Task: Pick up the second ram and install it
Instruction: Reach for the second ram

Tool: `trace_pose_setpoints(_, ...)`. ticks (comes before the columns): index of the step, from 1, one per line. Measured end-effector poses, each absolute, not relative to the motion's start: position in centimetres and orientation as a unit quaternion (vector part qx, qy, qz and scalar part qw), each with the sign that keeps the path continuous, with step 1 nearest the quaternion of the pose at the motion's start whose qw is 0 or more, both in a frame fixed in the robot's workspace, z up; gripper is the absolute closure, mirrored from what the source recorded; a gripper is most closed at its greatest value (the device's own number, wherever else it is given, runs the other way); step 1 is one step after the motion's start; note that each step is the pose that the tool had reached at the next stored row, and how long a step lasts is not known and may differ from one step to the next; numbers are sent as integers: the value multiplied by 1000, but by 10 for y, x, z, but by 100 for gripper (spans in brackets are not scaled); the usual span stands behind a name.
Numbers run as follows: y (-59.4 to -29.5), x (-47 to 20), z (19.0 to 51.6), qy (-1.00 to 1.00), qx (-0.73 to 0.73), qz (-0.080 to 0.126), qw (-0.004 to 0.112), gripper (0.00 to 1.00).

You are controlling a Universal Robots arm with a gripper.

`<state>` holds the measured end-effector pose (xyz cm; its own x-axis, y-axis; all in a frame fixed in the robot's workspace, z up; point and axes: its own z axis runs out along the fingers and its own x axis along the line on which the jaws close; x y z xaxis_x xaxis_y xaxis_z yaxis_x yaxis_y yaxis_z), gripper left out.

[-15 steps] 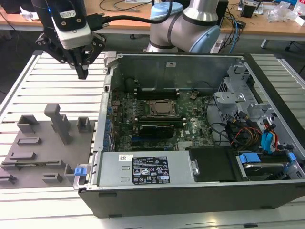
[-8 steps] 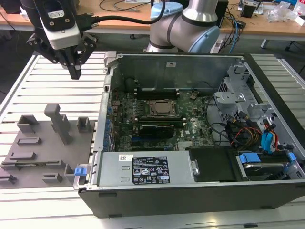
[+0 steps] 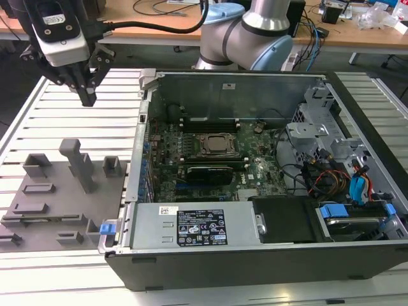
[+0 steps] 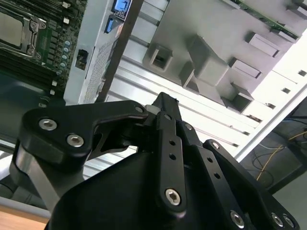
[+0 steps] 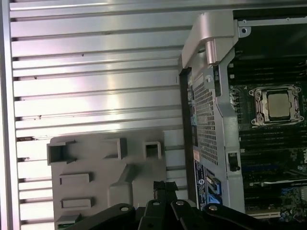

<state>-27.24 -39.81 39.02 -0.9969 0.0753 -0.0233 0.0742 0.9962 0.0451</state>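
Note:
The second ram [image 5: 67, 220] shows as a green strip lying in a slot at the near end of the grey holder plate [image 3: 64, 210]. Its green edge [image 4: 268, 18] also shows in the second wrist view. In the exterior view it is a thin dark strip [image 3: 44, 220] along the plate's front. My gripper [image 3: 88, 99] hangs above the slatted table beyond the plate's far edge, well away from the ram. Its black fingers [image 4: 165, 101] are shut together with nothing between them, as the tips [image 5: 160, 184] show in the first wrist view.
An open computer case [image 3: 255, 255] lies on the exterior view's right, with the processor socket [image 3: 217, 145] and black memory slots [image 3: 210, 122] inside. Grey holder blocks, one a tall post [image 3: 80, 166], stand on the plate. The case's metal wall [image 5: 211, 120] borders the plate.

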Motion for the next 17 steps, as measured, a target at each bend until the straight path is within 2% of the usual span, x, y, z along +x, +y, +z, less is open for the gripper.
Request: trace_pose_setpoints(17, -398, -318, 388, 999, 37, 22, 13, 89)
